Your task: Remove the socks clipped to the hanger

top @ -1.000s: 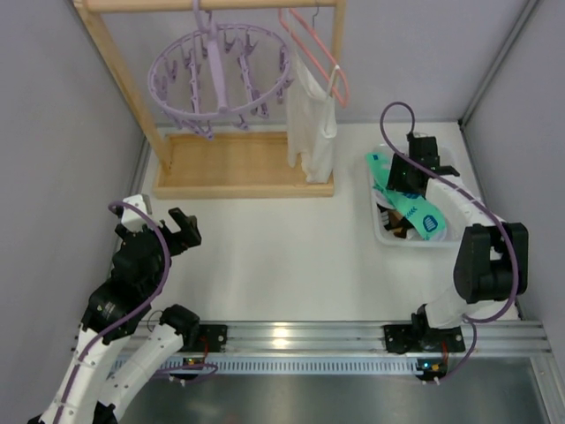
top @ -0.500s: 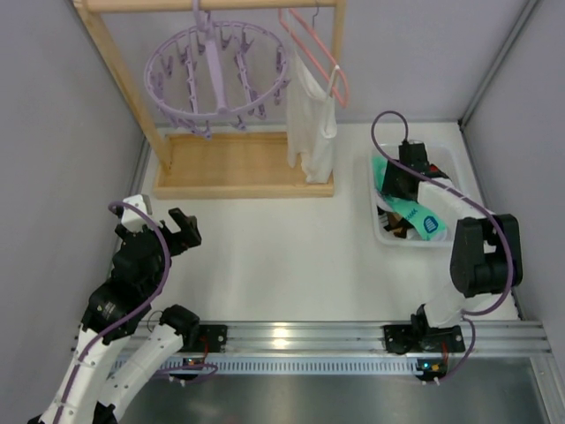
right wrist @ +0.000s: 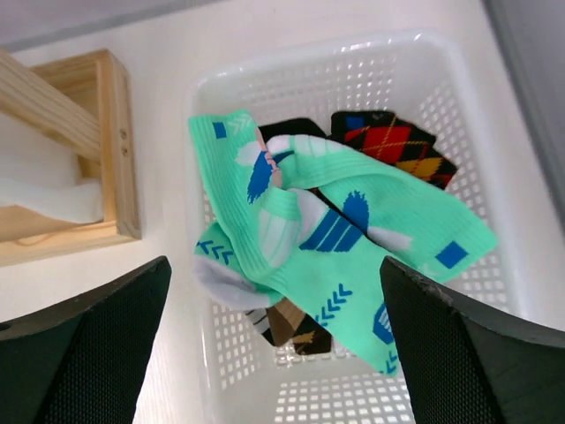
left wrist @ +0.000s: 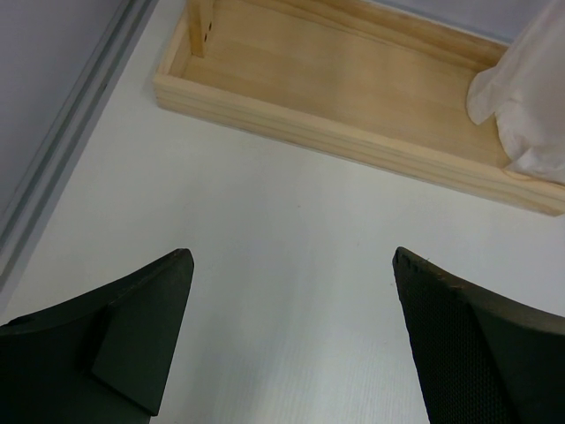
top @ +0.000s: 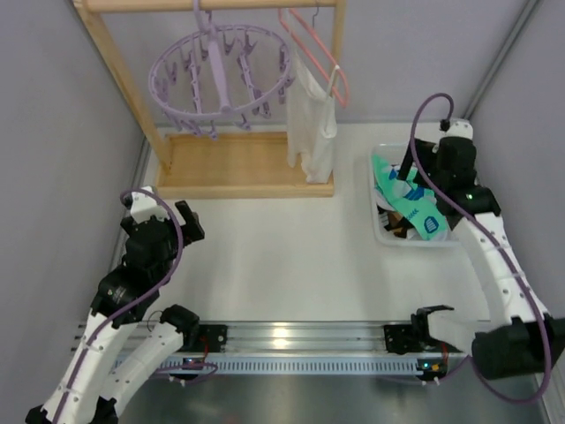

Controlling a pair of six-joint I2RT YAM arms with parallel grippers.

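Note:
The lavender round hanger [top: 218,73] hangs from the wooden rail at the back left, and no sock shows on its clips. The socks lie piled in the white basket [top: 380,231] at the right: mint socks [right wrist: 340,231] on top, a black sock with orange diamonds [right wrist: 394,141] behind them, a brown one [right wrist: 297,323] underneath. My right gripper [right wrist: 274,261] hovers open above that pile with nothing between its fingers; in the top view the right gripper [top: 413,170] is over the basket's back half. My left gripper [left wrist: 292,256] stands open over bare table, seen from above near the left gripper [top: 185,223].
A wooden rack with a tray-like base [left wrist: 353,97] stands at the back left. A white garment [top: 312,124] hangs on a pink wire hanger [top: 320,55] beside the lavender one. Grey walls close in both sides.
My right gripper has opened wide and lifted back from the basket, leaving the mint sock on the pile. The left arm shifted slightly. The lavender hanger sways a little.

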